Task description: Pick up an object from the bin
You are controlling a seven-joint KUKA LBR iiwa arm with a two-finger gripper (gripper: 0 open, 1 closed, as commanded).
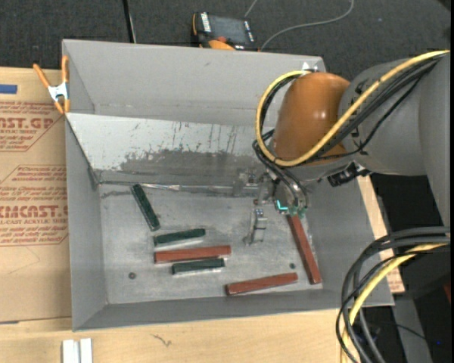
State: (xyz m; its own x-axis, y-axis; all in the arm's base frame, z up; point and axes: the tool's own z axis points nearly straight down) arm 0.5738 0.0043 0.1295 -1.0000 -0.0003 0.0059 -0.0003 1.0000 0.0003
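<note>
- The gripper (257, 225) hangs low over the floor of the grey metal bin (83, 225), right of the bin's middle. The arm's orange-covered wrist sits above it by the right wall.
- Whether the claw is apart or together cannot be told. Nothing can be made out clamped in it.
- Nearest to it is a long red-brown flat stick (305, 248) lying along the bin's right wall, its upper end just beside the gripper's base.
- On the other side is a loose group near the middle of the floor: a dark green flat stick (179, 237), a red-brown flat stick under it (192, 254), and a shorter dark green stick (198, 265). All three lie roughly parallel.
- Another red-brown stick (261, 283) lies near the bin's front edge, and a tilted dark green stick (145, 206) sits toward the left wall, well apart from the gripper.
- Progress, as I judge it: the arm is down in the bin, but every stick lies flat on the floor, so nothing is picked yet. Closing on one stick and lifting it clear remain to be done.
</note>
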